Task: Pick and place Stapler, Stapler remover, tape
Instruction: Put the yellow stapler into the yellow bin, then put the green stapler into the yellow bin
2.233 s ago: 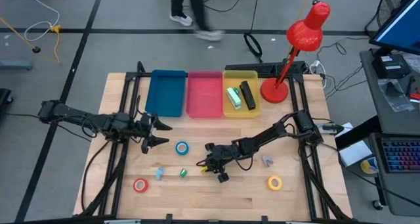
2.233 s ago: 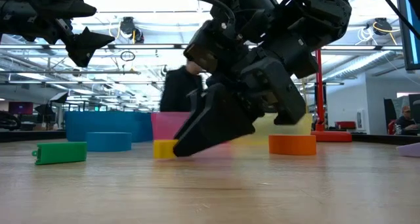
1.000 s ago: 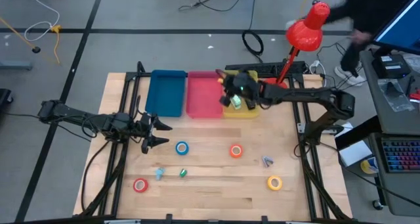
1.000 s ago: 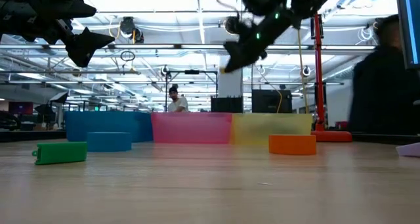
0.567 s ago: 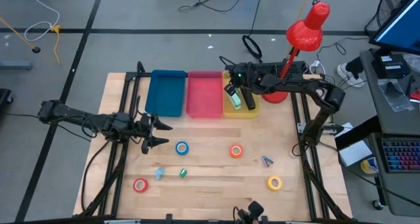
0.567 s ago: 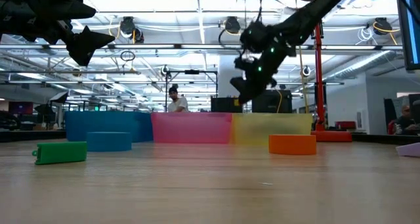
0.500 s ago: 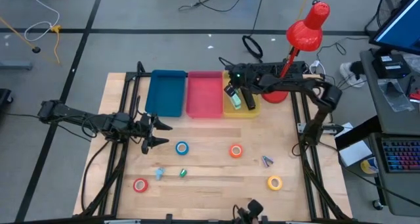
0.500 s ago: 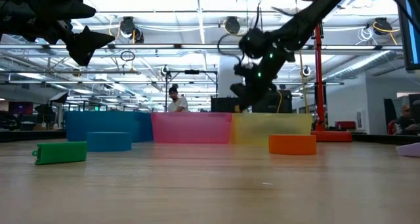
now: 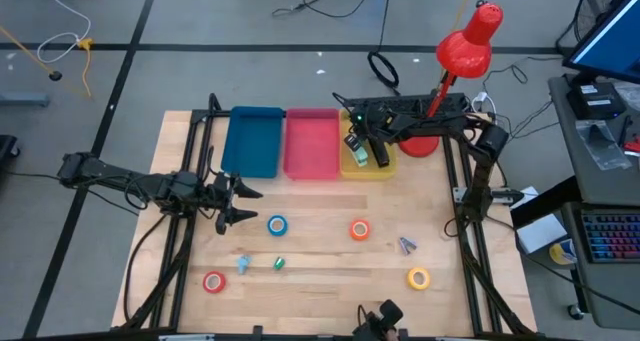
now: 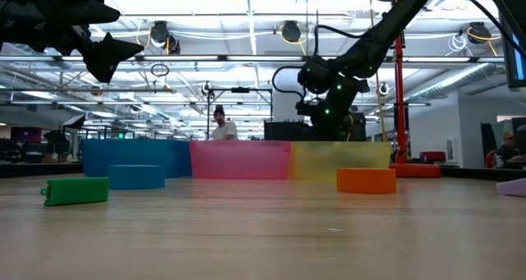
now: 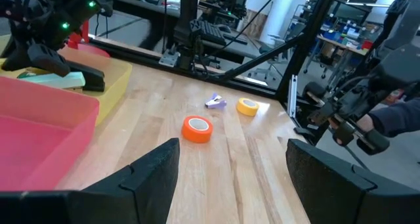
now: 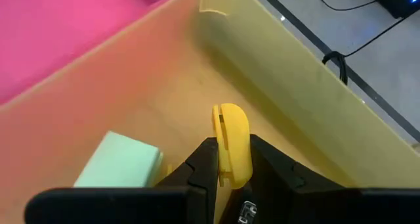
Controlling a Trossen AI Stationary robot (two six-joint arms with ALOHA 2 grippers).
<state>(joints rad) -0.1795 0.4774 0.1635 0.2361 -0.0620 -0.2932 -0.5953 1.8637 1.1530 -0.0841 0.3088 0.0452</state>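
Yellow plastic fills the right wrist view: the right gripper [image 12: 226,159] hangs inside the yellow bin [image 9: 384,114], its fingers pinched on a small yellow oblong piece [image 12: 230,144] beside a pale green block [image 12: 120,161]. A black stapler [image 9: 379,147] lies in the same bin. The left gripper [image 9: 243,203] waits over the table's left side with fingers spread apart. Blue tape [image 9: 277,224], orange tape [image 9: 360,230], red tape [image 9: 213,281] and yellow tape [image 9: 418,278] lie on the wooden table [image 9: 330,306].
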